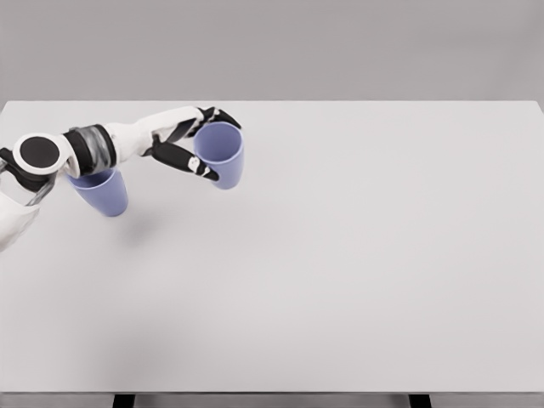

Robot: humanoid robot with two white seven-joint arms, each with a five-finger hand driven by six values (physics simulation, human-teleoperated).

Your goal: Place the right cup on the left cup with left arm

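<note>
- A blue cup point(223, 153) is at the far left of the table point(357, 255), mouth up, tilted slightly.
- The left hand point(191, 144) wraps it, dark fingers point(189, 161) across its near side.
- A second blue cup point(104, 191) stands further left, partly hidden under the forearm point(93, 149).

One blue cup point(223, 155) upright, gripped; another blue cup point(102, 192) stands left.
</note>
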